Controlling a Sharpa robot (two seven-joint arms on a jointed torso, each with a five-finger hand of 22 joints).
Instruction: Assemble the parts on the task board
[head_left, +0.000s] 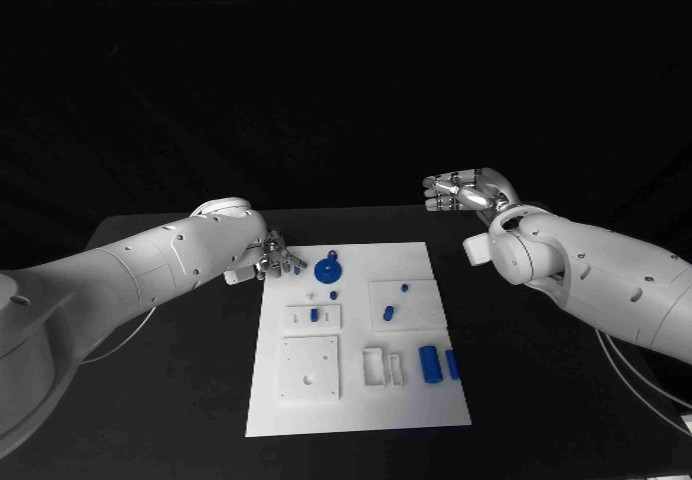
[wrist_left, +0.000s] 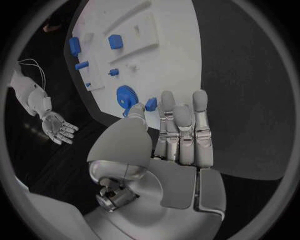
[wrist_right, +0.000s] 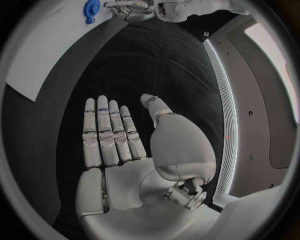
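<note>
From the head camera I see the matte white task board (head_left: 361, 400) lying mid-table, my left hand (head_left: 271, 257) at its far-left corner beside a round blue gear (head_left: 329, 269), my right hand (head_left: 469, 190) raised well beyond the far-right corner. My left wrist camera shows straight silver fingers (wrist_left: 184, 117) with a small blue part (wrist_left: 150, 104) just off the thumb tip; I cannot tell if it is pinched. My right wrist camera shows flat, spread, empty fingers (wrist_right: 106, 132).
</note>
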